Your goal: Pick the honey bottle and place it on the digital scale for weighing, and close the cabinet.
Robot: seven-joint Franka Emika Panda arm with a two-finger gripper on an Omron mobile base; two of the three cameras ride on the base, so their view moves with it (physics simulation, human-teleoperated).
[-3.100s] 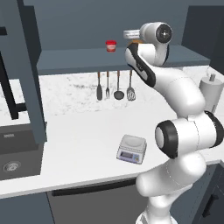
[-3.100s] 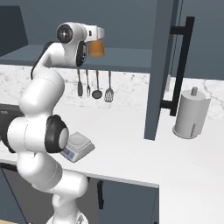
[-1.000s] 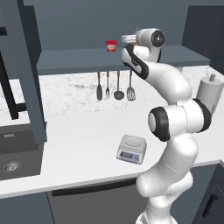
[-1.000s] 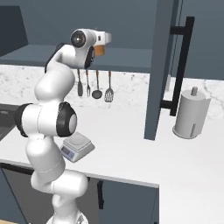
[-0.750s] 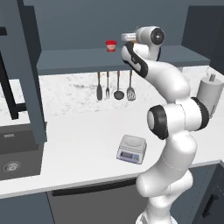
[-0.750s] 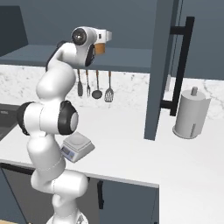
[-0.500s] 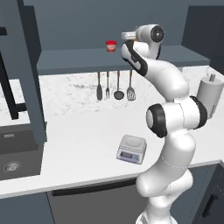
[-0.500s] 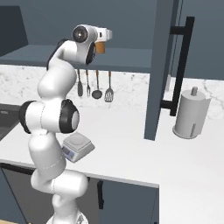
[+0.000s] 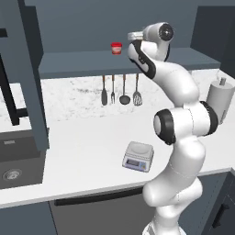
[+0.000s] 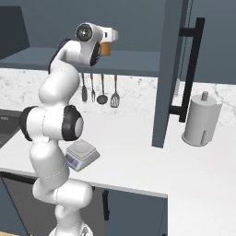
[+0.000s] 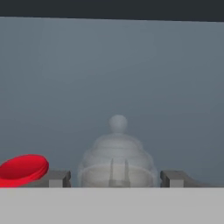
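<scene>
Reached deeper since 3.1 s ago, open pincer [image 11: 113,179] straddles 1 honey bottle [image 11: 117,159], 1 red-lidded jar [image 11: 22,169] beside.

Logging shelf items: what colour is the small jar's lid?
Red lid, clearest in left base view.

Glossy white arm [image 9: 183,92] of rounded, bulbous segments — dark joint rings, dark round cap at the wrist.

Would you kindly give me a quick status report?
Gripper open, fingertips flanking honey bottle on cabinet shelf. Red-lidded jar close beside. Digital scale bare. Cabinet door open.
</scene>
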